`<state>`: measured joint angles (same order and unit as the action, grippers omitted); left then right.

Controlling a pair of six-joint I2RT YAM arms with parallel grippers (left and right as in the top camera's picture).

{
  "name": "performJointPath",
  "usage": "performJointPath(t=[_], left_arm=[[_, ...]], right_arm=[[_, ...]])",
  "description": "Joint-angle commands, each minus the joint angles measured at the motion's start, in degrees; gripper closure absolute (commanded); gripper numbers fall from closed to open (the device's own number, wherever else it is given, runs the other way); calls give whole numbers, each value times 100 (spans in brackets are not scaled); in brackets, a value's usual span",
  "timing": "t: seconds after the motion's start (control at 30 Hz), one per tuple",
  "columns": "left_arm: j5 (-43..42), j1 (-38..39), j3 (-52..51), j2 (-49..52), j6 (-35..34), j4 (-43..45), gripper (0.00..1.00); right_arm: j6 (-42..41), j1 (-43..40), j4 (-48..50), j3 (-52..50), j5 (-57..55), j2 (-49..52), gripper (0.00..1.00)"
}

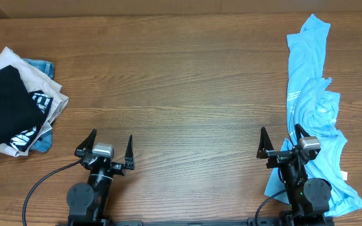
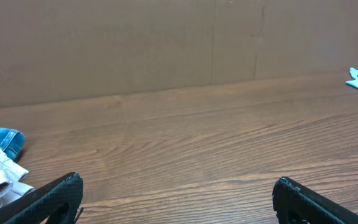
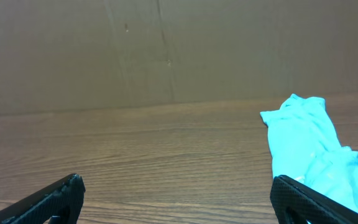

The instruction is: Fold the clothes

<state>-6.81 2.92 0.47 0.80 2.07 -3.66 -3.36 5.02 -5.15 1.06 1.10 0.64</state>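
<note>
We see the left gripper (image 1: 112, 135) and the right gripper (image 1: 279, 133) both spread wide and empty, with the T-shirt (image 1: 310, 69) lying unfolded at the right of the table (image 1: 181, 81).

From overhead, we find the sky-blue T-shirt bunched in a long strip from the far right corner down past the right gripper, whose outer finger stands over the cloth; we cannot tell whether it touches. The left gripper sits over bare wood, well apart from the shirt, near a pile with a black garment (image 1: 2, 110) on beige cloth (image 1: 5, 59) and denim (image 1: 39, 66). In the left wrist view the fingers (image 2: 48, 199) stand far apart, with a tip of the T-shirt at the far right edge. In the right wrist view the jaws gape wide with nothing between them, and the T-shirt lies just beyond the right finger.
</note>
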Motion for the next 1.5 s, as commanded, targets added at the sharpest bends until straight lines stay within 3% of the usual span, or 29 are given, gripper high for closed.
performJointPath(t=[0.0,0.37,0.57,0.73,0.83,1.1,1.3,1.37,1.47], left_arm=[[17,22,-20,-55,118,-15,0],[15,22,-20,-55,111,-15,0],[13,22,68,-55,-417,-31,0],[17,22,1029,-2,-579,-951,0],[22,22,2002,415,-595,-1644,0],[7,22,4269,2522,-595,-3451,0],[-146,22,4802,3318,-636,-4118,0],[-221,22,4802,3327,-638,-4113,0],[-197,22,4802,3327,-638,-4116,0]], right_arm=[[17,33,42,-59,2,-48,0],[15,33,44,-59,4,-48,0],[-315,33,-142,192,-118,-48,0],[-442,33,-975,1062,-326,35,0],[-798,33,-1781,2041,-682,542,0],[-994,-31,-3897,4321,-708,3300,0],[-1134,-66,-4448,4789,-431,5119,0],[-2396,-149,-4723,4787,-901,5530,0],[-3342,-369,-5005,4765,-1141,6148,0]])
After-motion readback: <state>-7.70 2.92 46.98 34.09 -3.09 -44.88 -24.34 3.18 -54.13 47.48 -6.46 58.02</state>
